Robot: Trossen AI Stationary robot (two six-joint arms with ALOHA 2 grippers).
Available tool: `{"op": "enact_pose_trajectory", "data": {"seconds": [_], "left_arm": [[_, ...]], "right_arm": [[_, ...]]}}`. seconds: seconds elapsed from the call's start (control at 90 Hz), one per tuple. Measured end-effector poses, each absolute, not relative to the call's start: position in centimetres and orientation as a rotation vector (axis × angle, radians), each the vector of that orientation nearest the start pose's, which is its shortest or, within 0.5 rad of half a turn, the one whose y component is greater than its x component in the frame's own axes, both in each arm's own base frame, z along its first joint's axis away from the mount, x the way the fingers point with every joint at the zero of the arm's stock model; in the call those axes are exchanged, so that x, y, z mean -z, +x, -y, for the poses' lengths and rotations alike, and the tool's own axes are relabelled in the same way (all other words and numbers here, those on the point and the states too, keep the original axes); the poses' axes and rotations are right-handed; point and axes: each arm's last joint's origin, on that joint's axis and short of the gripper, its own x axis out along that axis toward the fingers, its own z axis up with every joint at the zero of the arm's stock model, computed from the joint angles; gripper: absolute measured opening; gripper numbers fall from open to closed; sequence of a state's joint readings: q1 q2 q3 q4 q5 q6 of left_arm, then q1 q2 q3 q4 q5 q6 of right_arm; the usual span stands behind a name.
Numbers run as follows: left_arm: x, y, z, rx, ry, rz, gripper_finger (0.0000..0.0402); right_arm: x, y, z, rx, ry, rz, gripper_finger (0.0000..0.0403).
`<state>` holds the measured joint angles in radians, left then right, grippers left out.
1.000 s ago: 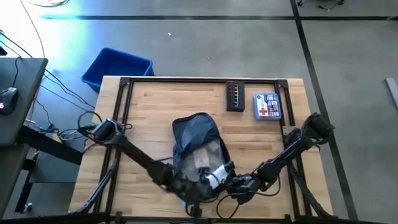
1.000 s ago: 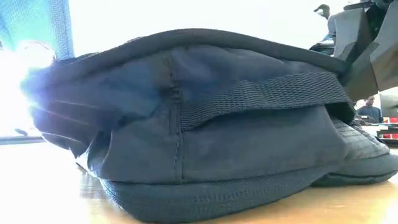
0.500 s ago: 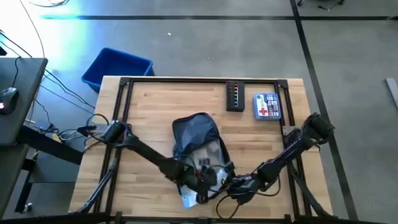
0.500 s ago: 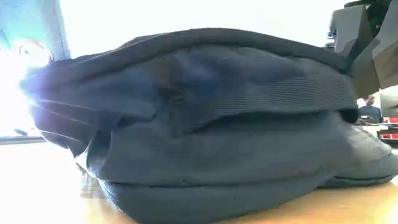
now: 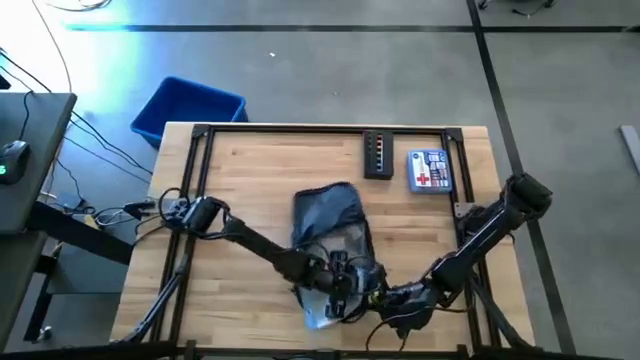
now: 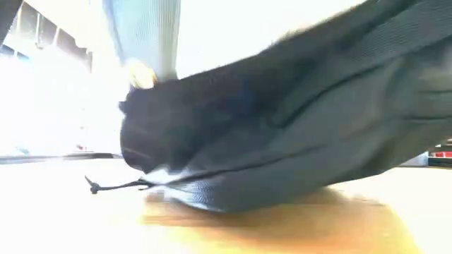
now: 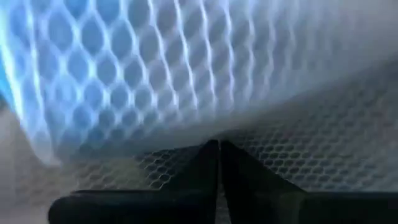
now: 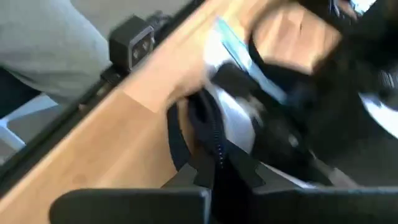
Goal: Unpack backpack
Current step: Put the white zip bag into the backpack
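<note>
Backpack: dark navy fabric, lying on the wooden table near its middle, toward the front edge. In the low view the backpack fills most of the picture, its underside lifted clear of the tabletop on one side, a thin cord with a small toggle trailing onto the wood.

Left gripper: reaches in from the table's left side to the near end of the backpack. In its wrist view the two dark fingers are pressed together with no gap between them, with pale honeycomb mesh directly ahead and around the tips. Whether mesh is pinched between them cannot be told.

Right gripper: comes in from the right side, low at the front of the table, just beside the backpack's near end and close to the left gripper. In its wrist view the fingers meet on a dark fabric edge with a zipper line; the jaws are closed on that edge of the backpack.

Other items: black case and white-and-blue kit with a red cross, side by side at the far right of the table, well apart from the backpack. Blue bin on the floor beyond the table's far left corner.
</note>
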<state>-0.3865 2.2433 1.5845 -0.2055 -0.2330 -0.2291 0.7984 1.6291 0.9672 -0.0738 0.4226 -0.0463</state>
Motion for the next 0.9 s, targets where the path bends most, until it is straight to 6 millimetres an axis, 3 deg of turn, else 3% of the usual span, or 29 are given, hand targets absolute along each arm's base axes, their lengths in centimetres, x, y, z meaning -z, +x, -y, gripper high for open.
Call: {"op": "enact_pose_trajectory", "data": {"seconds": [0.144, 0.311, 0.511, 0.611, 0.722, 0.9], "left_arm": [[-13.5, 44.9, 16.3, 0.105, 0.046, -0.841, 0.0000], [-14.2, 44.7, 17.1, 0.222, 0.102, -0.816, 0.0000], [-19.3, 43.1, 19.1, 0.253, 0.117, -0.695, 0.0000], [-20.7, 42.5, 19.6, 0.249, 0.133, -0.657, 0.0000], [-20.8, 42.8, 19.2, 0.222, 0.138, -0.641, 0.0000], [-17.7, 45.2, 18.1, 0.266, 0.108, -0.592, 0.0000]], "right_arm": [[-20.4, 24.4, -23.2, -0.282, -0.533, -0.544, 0.0000], [-20.1, 24.3, -22.7, -0.219, -0.524, -0.581, 0.0000], [-19.8, 24.2, -22.6, -0.248, -0.515, -0.619, 0.0000], [-19.8, 24.2, -22.7, -0.254, -0.513, -0.619, 0.0000], [-19.8, 24.2, -22.6, -0.255, -0.515, -0.620, 0.0000], [-19.8, 24.1, -22.7, -0.270, -0.515, -0.627, 0.0000]]}}
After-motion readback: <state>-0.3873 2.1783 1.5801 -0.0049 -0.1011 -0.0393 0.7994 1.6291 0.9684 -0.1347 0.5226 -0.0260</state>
